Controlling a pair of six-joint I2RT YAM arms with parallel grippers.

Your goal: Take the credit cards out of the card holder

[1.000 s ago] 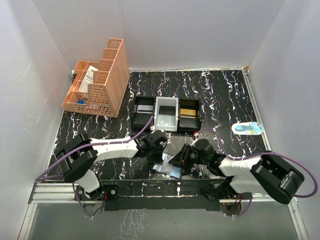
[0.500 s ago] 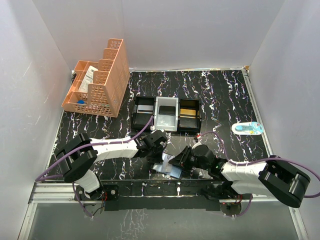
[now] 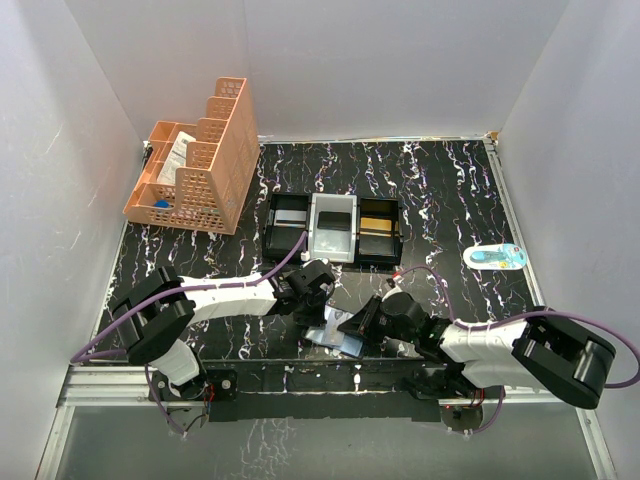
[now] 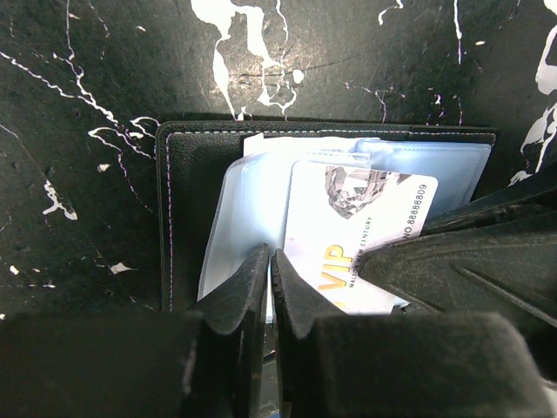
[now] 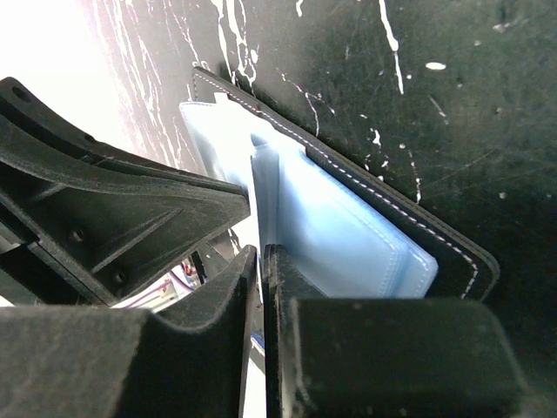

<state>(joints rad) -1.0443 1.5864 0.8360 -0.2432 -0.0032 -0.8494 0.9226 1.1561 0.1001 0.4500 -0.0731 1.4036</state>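
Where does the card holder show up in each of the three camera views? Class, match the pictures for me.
Top external: the card holder lies low in the centre, near the front edge, between the two arms.
Left wrist: the card holder fills the centre, lying open, with a VIP card in its pale blue sleeves.
Right wrist: the card holder runs diagonally from the centre to the lower right.
Shared landmark: the black, white-veined table top.

Orange basket (image 3: 215, 185) near black-and-white tray (image 3: 311, 228) on table (image 3: 440, 190).
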